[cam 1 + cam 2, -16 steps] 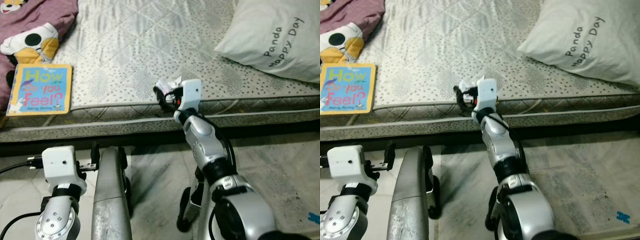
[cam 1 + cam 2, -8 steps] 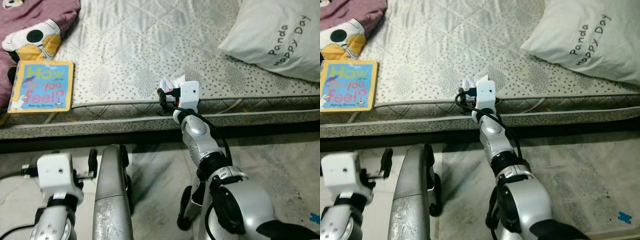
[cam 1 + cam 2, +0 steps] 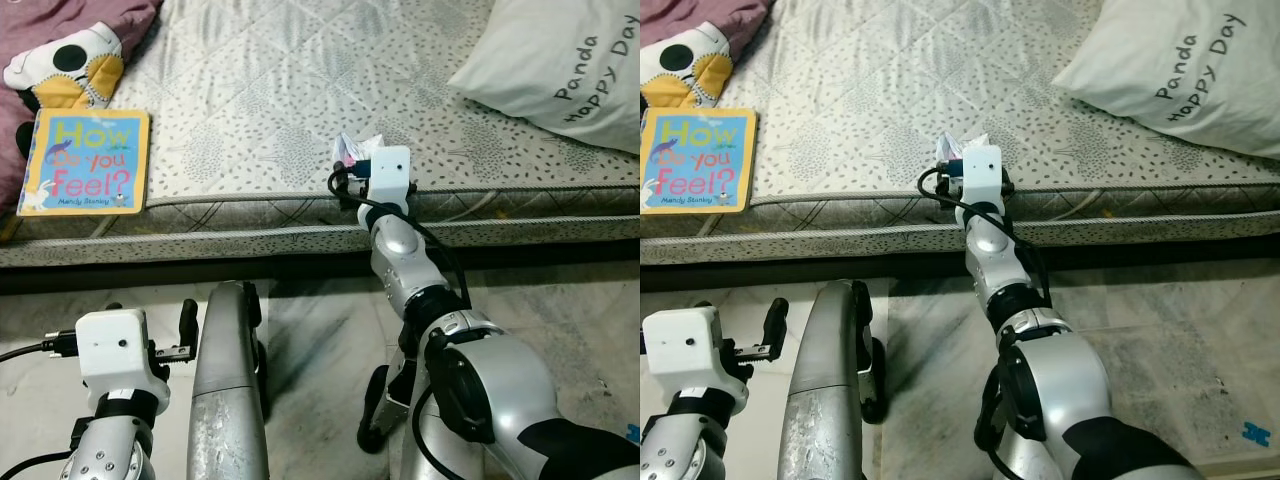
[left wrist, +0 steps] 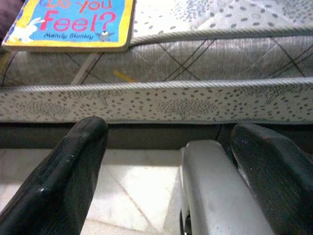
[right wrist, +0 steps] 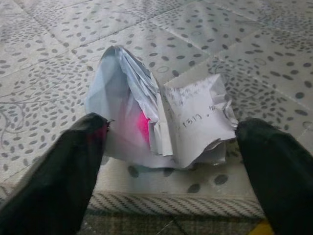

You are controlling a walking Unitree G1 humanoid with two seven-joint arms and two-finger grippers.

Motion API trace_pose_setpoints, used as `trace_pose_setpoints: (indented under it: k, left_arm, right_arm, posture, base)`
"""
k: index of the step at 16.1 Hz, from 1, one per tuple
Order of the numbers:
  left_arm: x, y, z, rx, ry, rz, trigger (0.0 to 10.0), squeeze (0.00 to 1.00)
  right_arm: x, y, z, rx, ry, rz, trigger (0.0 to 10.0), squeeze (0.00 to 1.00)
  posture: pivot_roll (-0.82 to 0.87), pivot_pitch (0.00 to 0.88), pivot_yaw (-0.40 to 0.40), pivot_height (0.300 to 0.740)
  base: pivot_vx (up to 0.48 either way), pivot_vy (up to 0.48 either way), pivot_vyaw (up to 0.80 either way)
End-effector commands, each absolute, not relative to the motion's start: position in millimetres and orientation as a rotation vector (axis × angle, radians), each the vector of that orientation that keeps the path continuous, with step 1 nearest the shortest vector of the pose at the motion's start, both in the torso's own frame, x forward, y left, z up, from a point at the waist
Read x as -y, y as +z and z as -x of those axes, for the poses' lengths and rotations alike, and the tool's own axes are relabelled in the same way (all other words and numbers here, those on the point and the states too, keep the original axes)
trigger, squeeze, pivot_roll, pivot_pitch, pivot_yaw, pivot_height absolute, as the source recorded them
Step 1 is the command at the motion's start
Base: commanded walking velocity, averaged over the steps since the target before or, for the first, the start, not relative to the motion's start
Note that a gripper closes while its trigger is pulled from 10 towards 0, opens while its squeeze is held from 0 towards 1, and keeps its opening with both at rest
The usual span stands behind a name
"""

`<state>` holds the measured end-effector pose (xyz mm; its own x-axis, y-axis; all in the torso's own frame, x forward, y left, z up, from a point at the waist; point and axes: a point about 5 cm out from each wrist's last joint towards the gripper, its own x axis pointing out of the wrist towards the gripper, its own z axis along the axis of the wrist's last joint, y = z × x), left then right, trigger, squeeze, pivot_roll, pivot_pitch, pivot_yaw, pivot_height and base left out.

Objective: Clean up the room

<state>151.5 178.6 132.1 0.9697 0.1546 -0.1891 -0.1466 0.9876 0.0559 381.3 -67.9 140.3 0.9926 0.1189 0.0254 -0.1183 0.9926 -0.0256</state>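
A crumpled white wrapper [image 3: 355, 147] with a pink patch [image 5: 143, 125] lies on the mattress [image 3: 280, 90] just inside its front edge. My right gripper [image 5: 171, 156] reaches up to that edge and stands open, one finger on each side of the wrapper, not closed on it. Its white wrist block [image 3: 388, 178] hides most of the wrapper in the eye views. My left gripper [image 4: 171, 171] hangs low over the floor, open and holding nothing. A children's book "How Do You Feel?" [image 3: 86, 161] lies flat near the mattress edge at the left.
A white pillow [image 3: 560, 60] lies at the back right of the bed. A purple garment with a cartoon patch [image 3: 62, 62] sits at the back left, behind the book. A silver leg [image 3: 226, 390] stands between my arms over the pale tiled floor [image 3: 560, 320].
The view has shifted closer to the bed. My right gripper has pushed forward onto the mattress edge, its fingers now on both sides of the wrapper. The left arm stays low.
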Motion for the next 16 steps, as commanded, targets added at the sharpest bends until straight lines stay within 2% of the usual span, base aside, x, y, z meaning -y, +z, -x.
trace_pose_setpoints:
  k: [1, 16]
  left_arm:
    - [-180.6, 131.2, -146.0, -0.221, 0.168, -0.059, 10.0, 0.00]
    - [-180.2, 131.2, -149.8, -0.220, 0.177, -0.056, 10.0, 0.00]
  right_arm:
    - [65.0, 130.5, -377.0, 0.000, 0.122, 0.044, 0.0, 0.00]
    - [66.0, 126.3, -376.0, -0.020, 0.081, 0.043, 0.0, 0.00]
  posture:
    - [0.37, 0.388, 0.002, 0.545]
    - [0.37, 0.379, -0.002, 0.545]
  base:
    - [0.000, 0.000, 0.00]
    - [0.000, 0.000, 0.00]
